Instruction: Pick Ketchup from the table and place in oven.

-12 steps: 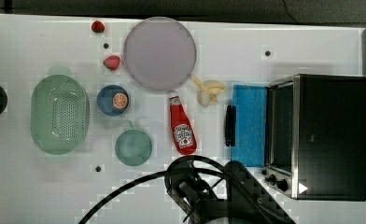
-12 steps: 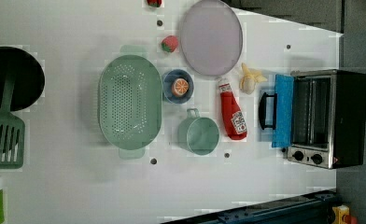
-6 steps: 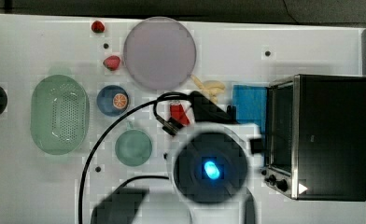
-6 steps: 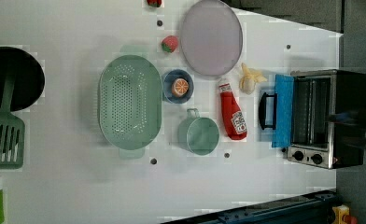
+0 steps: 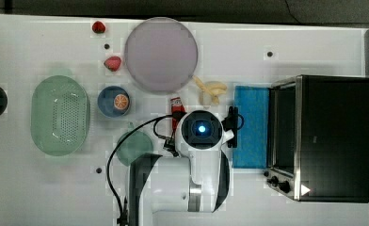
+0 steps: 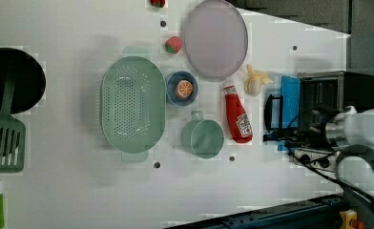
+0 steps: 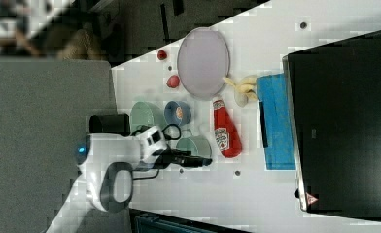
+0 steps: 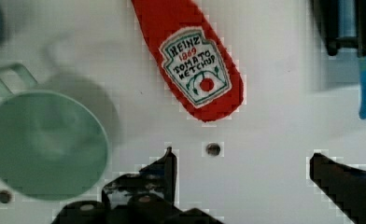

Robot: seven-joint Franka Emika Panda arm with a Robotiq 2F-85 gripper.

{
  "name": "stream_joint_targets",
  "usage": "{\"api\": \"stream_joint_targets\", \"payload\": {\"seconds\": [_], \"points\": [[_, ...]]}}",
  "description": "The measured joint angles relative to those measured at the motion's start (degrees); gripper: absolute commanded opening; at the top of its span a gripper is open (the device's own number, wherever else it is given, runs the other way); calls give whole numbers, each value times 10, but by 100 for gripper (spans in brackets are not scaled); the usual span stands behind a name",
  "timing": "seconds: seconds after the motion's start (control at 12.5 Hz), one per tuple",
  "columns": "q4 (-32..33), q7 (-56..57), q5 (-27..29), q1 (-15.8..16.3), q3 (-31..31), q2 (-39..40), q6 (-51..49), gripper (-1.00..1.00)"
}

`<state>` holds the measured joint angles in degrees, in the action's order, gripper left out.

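I'm working at a lab bench dressed up as a kitchen. My table [image 6: 70,191] is a plain white tabletop dotted with small dark holes, like a mounting board. Toy-like kitchenware is spread across it: a green colander [image 6: 133,109], a lilac plate [image 6: 215,38], a teal cup [image 6: 203,138], little strawberries [image 6: 173,44] and a black toaster oven [image 5: 331,139] at the top view's right. In the right view, grey flooring [image 7: 47,97] borders the bench.

Bare white table [image 6: 271,191] flanks the red squeeze ketchup bottle [image 6: 237,118], bounded by the teal cup [image 6: 203,138] and the black oven's lowered door [image 6: 270,113].
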<state>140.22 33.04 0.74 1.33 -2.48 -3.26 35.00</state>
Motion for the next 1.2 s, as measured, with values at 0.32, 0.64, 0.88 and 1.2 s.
{"api": "stream_joint_targets", "payload": {"seconds": [0.32,0.64,0.88,1.2], "points": [[13,113,-16,1,15,33,109,100],[4,168,-5,6,10,110,214,100],[17,169,-12,1,9,192,284,100],[21,175,-14,7,24,252,339,100]]}}
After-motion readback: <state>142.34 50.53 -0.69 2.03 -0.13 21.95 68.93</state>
